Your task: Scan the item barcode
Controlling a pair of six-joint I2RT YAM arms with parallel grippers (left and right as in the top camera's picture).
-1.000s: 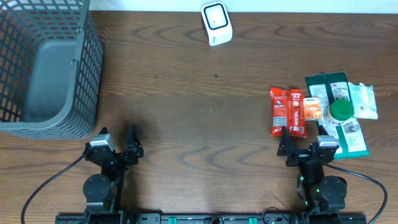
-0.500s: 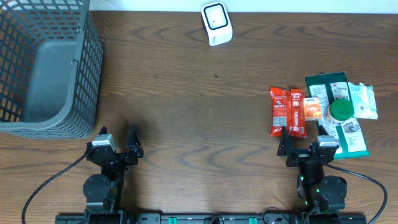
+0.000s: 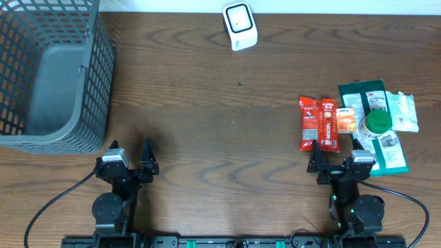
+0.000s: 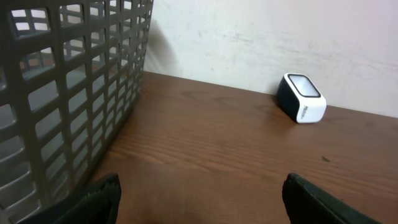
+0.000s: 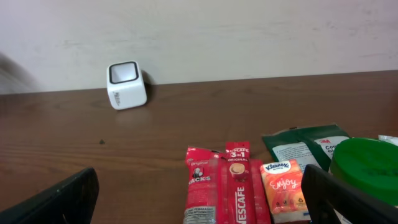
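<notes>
At the table's [image 3: 220, 131] near edge, the left gripper [image 3: 130, 151] sits toward the left corner with its fingers [image 4: 93, 199] wide apart and nothing between them. The right gripper [image 3: 335, 151] sits toward the right corner, its fingers [image 5: 62, 199] also spread and empty.

Just beyond the right gripper, near the right edge, lie the items in a loose cluster. Two red sachets [image 3: 318, 124] lie side by side, with an orange pack [image 3: 345, 120] touching their right side. A white jar with a green lid [image 3: 377, 122] comes next, sitting on a green packet [image 3: 365, 91], and a white packet [image 3: 402, 110] lies farthest right. No gripper touches any of them.

The basket [image 3: 103, 83] fills the far left corner. The scanner [image 3: 239, 26] stands at the far edge, near its middle, well apart from the items.
</notes>
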